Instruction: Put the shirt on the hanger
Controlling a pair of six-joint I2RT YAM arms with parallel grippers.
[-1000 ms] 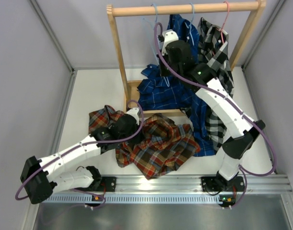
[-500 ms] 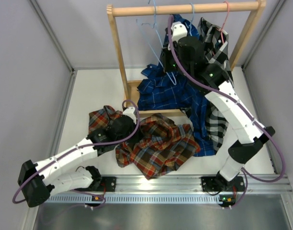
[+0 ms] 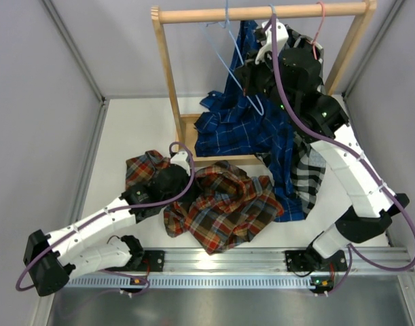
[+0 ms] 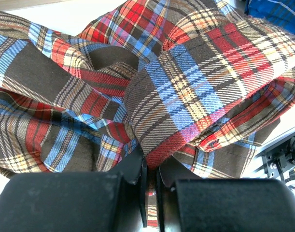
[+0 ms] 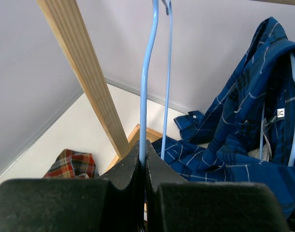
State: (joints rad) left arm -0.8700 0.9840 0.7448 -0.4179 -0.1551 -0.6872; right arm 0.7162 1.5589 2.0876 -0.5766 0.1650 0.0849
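Observation:
The red-orange plaid shirt (image 3: 224, 204) lies crumpled on the white table in front of the rack; it fills the left wrist view (image 4: 186, 87). My left gripper (image 3: 172, 182) (image 4: 151, 169) is shut on a fold of its cloth at the shirt's left side. The light-blue wire hanger (image 3: 233, 61) hangs tilted near the rack's top rail. My right gripper (image 3: 258, 71) (image 5: 144, 153) is shut on the hanger's wire (image 5: 146, 77), high up by the rail.
The wooden rack (image 3: 168, 75) stands at the back with its rail (image 3: 261, 11) across the top. A navy plaid shirt (image 3: 244, 125) and a black-and-white plaid shirt (image 3: 305, 149) hang from it, draping onto the table. A pink hanger (image 3: 320, 20) holds the latter.
My right gripper has risen and moved right with the light-blue hanger, lifting it off the rail. My left gripper stays on the red shirt, shifted only slightly.

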